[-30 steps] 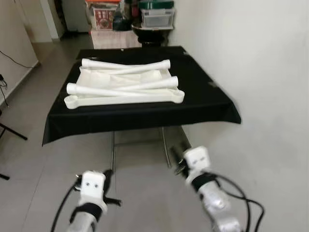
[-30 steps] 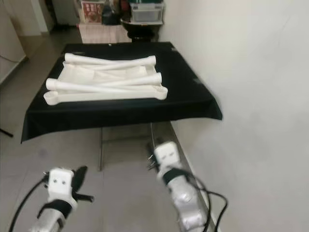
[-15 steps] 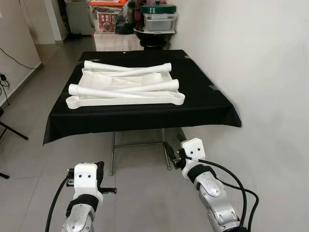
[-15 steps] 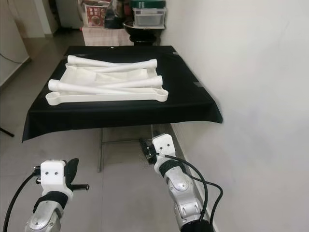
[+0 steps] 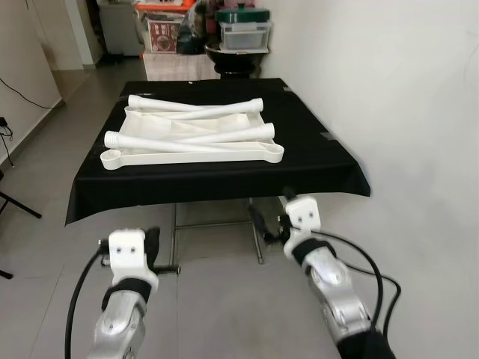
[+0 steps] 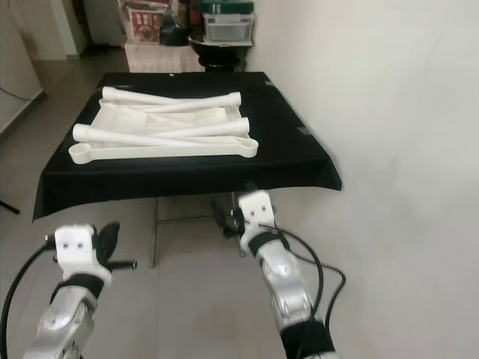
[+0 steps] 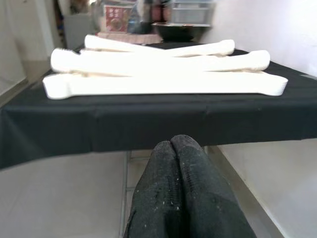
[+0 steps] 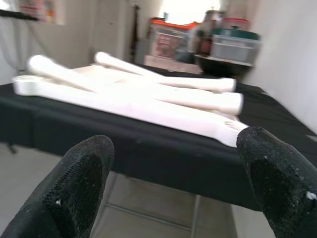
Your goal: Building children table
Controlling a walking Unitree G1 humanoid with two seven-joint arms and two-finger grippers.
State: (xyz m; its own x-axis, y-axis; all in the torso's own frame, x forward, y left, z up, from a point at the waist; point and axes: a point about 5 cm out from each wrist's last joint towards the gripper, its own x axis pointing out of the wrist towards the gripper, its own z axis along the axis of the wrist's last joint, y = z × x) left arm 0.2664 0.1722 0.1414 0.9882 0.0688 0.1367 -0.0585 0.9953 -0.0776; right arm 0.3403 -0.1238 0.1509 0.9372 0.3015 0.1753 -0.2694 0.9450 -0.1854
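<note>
A white table top lies on a table under a black cloth. Several white legs lie crossed over it, one along the back. My left gripper hovers above table-top height, short of the table's front left; its fingers are pressed together, shut on nothing. My right gripper is in front of the table, higher than its top, right of centre. It is open, with its fingertips spread wide, nothing between them, and the white parts beyond.
A white wall runs close along the table's right side. Metal table legs stand under the cloth. Storage boxes and a black bowl sit behind the table. A dark stand leg crosses the tiled floor at left.
Both arms have come up and forward towards the table's front edge, the right gripper now above table-top height. The camera view has shifted slightly.
</note>
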